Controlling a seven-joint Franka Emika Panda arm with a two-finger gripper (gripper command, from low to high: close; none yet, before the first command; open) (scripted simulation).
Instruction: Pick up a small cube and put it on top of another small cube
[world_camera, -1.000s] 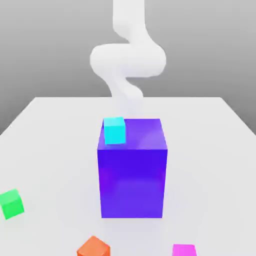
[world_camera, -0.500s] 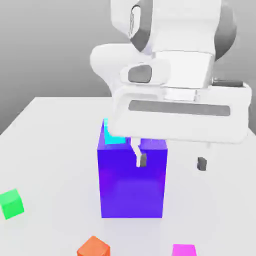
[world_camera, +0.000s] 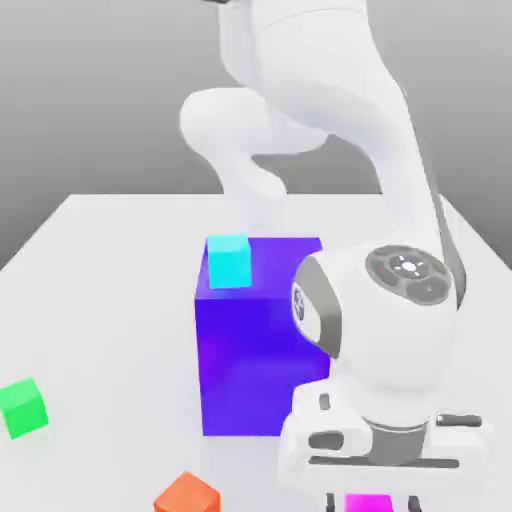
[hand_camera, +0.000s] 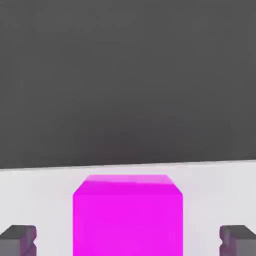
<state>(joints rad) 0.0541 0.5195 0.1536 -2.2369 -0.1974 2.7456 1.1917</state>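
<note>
The small magenta cube (world_camera: 367, 501) lies on the white table at the front edge of the exterior view, showing between my fingers. My gripper (world_camera: 370, 506) has come down around it. In the hand view the magenta cube (hand_camera: 127, 217) sits centred between the two dark fingertips (hand_camera: 18, 239), with a clear gap of table on each side, so my gripper (hand_camera: 127, 241) is open and touches nothing. The small green cube (world_camera: 23, 407) rests on the table far to the exterior view's left, apart from everything.
A big blue-purple block (world_camera: 250, 345) stands mid-table just behind my hand, with a small cyan cube (world_camera: 228, 261) on its top corner. A small orange cube (world_camera: 187, 494) lies at the front, left of my hand. The white table (world_camera: 100, 260) spreads around them.
The hand has dropped from in front of the blue block's top to the table at the front, and its fingers now straddle the magenta cube. No cube has moved.
</note>
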